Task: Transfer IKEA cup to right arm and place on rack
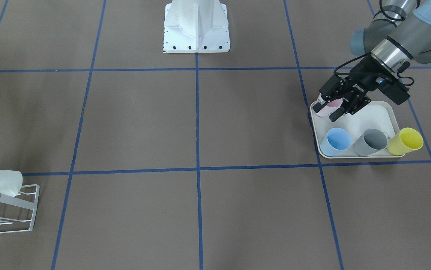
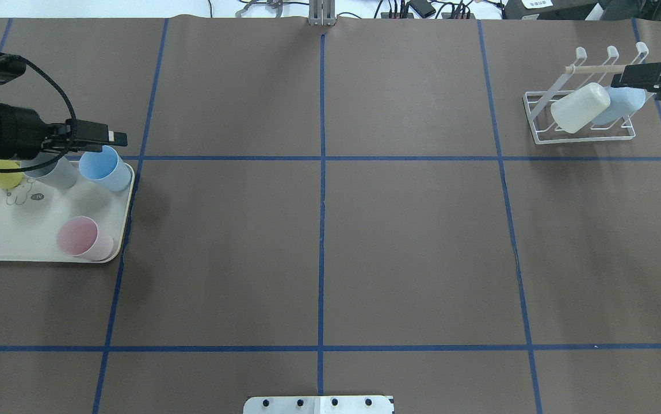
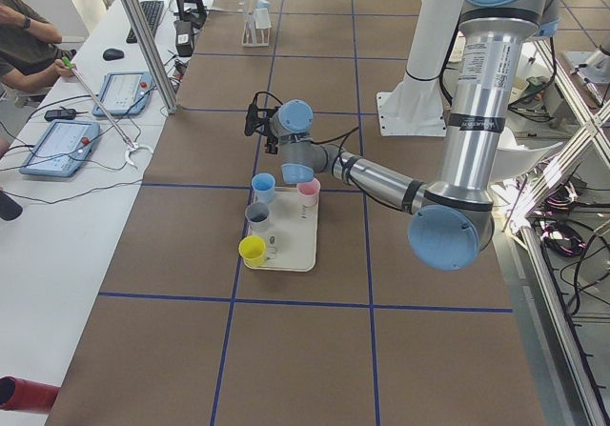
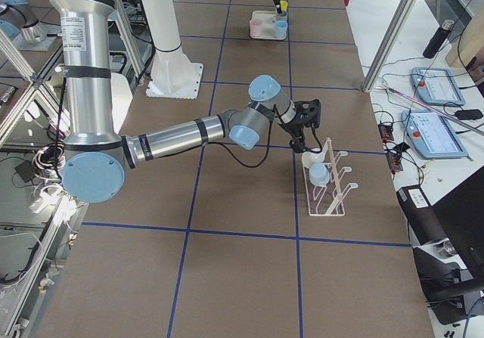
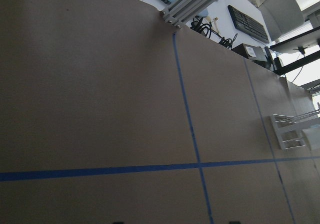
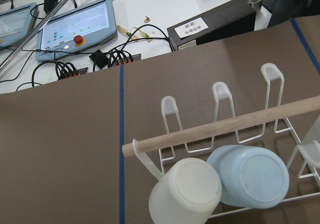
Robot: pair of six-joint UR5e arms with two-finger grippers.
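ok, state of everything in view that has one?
Left end effector: open, over the tray, holding nothing.
Right end effector: at the rack; open.
Pink cup: upright on tray, mouth up.
Blue cup: upright on tray.
Grey cup: upright on tray.
Yellow cup: upright on tray.
White cup: tilted on rack, mouth down.
Pale blue cup: tilted on rack, mouth down.

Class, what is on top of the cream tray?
A pink cup, blue cup, grey cup and yellow cup stand on the tray. In the front view the left pincer covers part of the pink cup.
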